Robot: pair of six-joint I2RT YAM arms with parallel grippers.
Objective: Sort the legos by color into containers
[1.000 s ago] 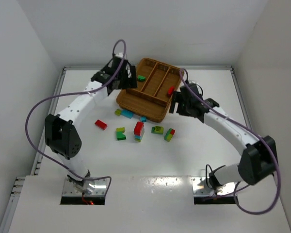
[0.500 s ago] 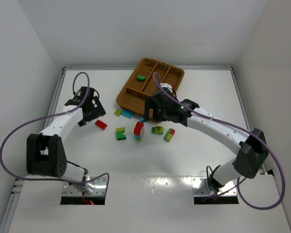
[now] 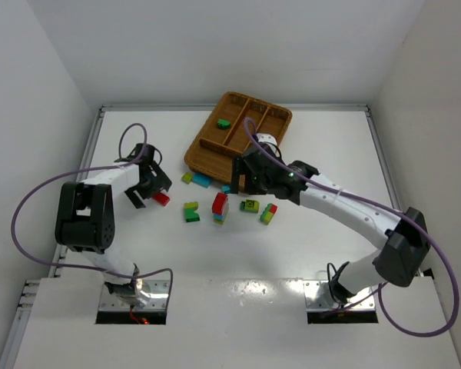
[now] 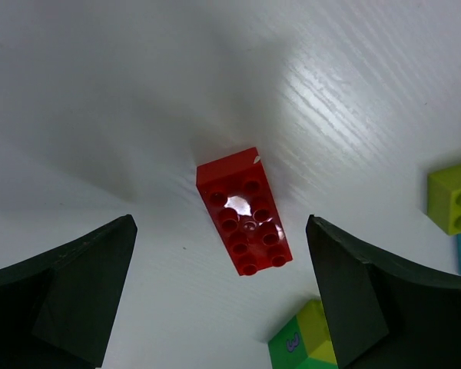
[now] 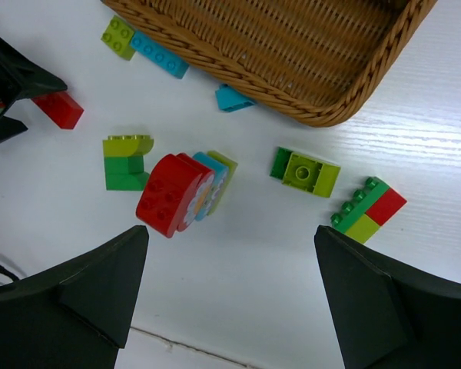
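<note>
A flat red lego [image 4: 244, 211] lies on the white table between the jaws of my left gripper [image 4: 219, 224], which is open and not touching it. From above, that gripper [image 3: 152, 192] sits left of the pile beside the red lego [image 3: 161, 198]. My right gripper [image 5: 230, 231] hangs open and empty over bare table, just in front of a red rounded stack [image 5: 177, 192] and a green-lime piece [image 5: 306, 171]. The wicker tray [image 3: 207, 157] holds a green lego [image 3: 223, 123] in its left compartment. My right arm [image 3: 323, 192] covers the tray's near right part.
Loose legos by the tray's near edge: a lime one [image 5: 117, 37], a light blue one [image 5: 160, 55], a small blue one [image 5: 232, 98], a green-lime block [image 5: 127, 161] and a green-red-lime block [image 5: 369, 209]. White walls enclose the table.
My left arm swung from the tray down and left to the red lego. My right arm left the tray's right compartment and now hovers over the loose pile, jaws slightly wider.
</note>
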